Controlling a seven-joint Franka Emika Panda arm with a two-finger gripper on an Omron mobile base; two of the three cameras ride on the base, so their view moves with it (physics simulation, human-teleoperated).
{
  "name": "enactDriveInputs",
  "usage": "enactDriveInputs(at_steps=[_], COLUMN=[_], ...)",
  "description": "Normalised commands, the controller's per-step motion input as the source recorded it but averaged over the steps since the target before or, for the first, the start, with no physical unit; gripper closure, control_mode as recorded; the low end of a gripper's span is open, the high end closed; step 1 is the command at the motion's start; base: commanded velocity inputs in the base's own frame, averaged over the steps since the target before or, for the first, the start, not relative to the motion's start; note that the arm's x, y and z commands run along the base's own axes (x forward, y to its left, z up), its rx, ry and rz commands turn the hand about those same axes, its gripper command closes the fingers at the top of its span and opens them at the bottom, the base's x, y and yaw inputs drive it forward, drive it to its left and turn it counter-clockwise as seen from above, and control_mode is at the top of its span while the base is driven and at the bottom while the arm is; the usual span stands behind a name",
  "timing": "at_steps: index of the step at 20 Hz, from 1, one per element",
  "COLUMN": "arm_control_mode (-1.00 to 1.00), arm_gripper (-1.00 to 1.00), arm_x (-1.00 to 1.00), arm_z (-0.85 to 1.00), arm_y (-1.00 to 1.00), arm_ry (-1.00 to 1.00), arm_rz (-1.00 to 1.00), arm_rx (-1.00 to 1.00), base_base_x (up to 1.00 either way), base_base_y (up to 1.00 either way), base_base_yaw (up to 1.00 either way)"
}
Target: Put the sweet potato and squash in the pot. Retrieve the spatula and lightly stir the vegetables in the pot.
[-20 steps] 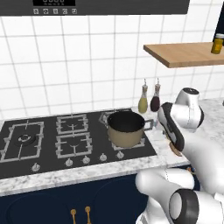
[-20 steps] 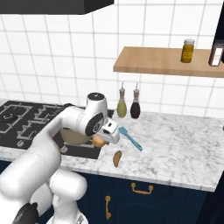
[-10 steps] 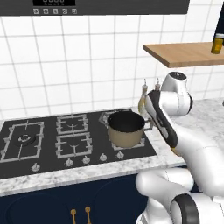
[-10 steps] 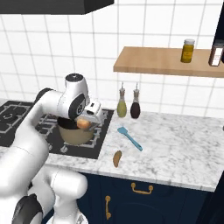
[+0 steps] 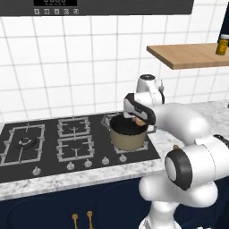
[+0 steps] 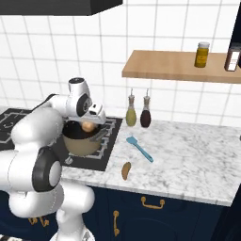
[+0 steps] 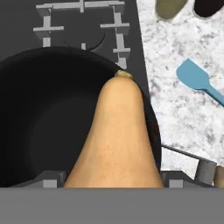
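Left base view: gripper (image 5: 139, 120) poised right over the pot (image 5: 128, 138) on the right front burner of the stove (image 5: 53, 138), with a tan-orange squash (image 5: 140, 120) clamped in the jaws just above the dark opening.

Right base view: same hover above the pot (image 6: 84, 141), squash (image 6: 88, 126) pinched between the fingers and hanging over the rim. Out on the marble counter (image 6: 197, 150), sweet potato (image 6: 126, 171) lying near the front edge, apart from the stove; spatula (image 6: 140, 148) flat just behind it, blade toward the two bottles (image 6: 138, 111) at the wall.

Hand view: squash (image 7: 119, 135) running up from between the fingertips, narrow end over the pot's (image 7: 39, 118) far rim, black interior beneath. Spatula (image 7: 199, 81) blade off to the right on the marble.
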Motion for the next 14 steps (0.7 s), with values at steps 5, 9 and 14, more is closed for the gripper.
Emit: enactDriveInputs(at_steps=[5,9,14], arm_control_mode=[-1.00,-1.00,-1.00], arm_gripper=[1.00,1.00,1.00], arm_x=[0.93,0.57,-0.24], arm_z=[-0.62,-0.54,0.00], arm_y=[0.03,0.00,0.07], arm_ry=[-0.02,0.00,-0.11], arm_rz=[0.00,0.00,0.00], arm_rx=[-0.12,-0.11,-0.01], base_base_x=[0.00,0.00,0.00], base_base_y=[0.00,0.00,0.00], base_base_yaw=[0.00,0.00,0.00])
